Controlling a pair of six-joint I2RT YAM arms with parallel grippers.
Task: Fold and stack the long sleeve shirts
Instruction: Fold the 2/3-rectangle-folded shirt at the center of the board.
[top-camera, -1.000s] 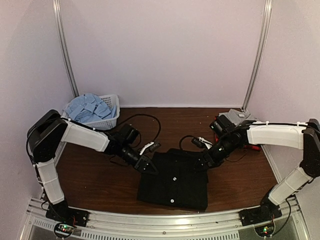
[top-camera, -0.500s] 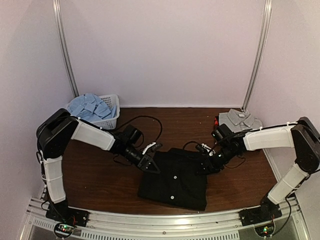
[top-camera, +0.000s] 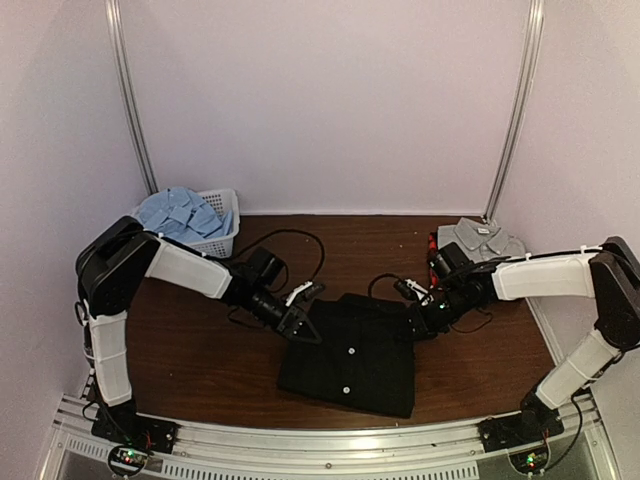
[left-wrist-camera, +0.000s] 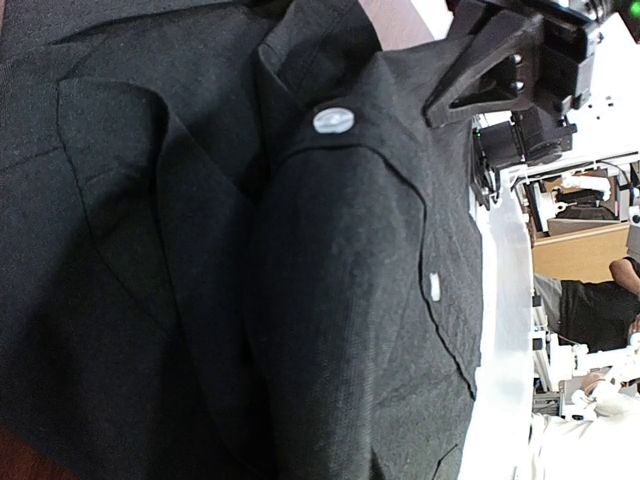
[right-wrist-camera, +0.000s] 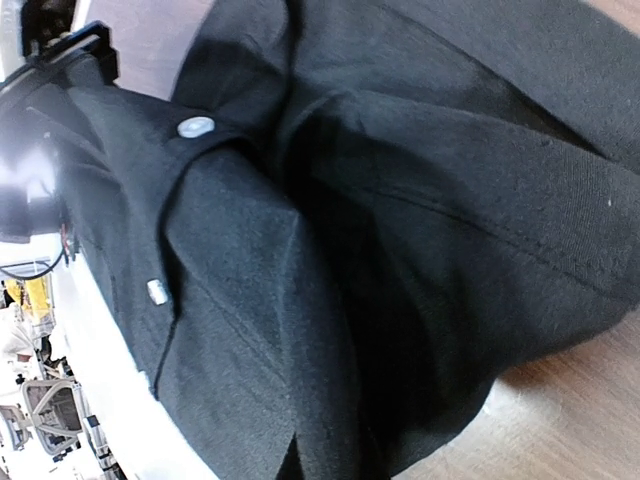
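From above, the black shirt lies folded, with the left gripper at its left shoulder and the right gripper at its right. Left wrist: cloth bunches by the top button and hides the fingers, so I can't call the grip. Right wrist: same story. Best move now looks like opening both grippers and pulling back, leaving the shirt about where it is.

Soft, even overhead light, with blown-out edges up close

Seen from above, the pale walls are evenly lit, the near rail bows with lens distortion, and the black shirt reads as a flat dark patch. Both wrist views hold its weave sharp, while the background past it burns white and blurs.
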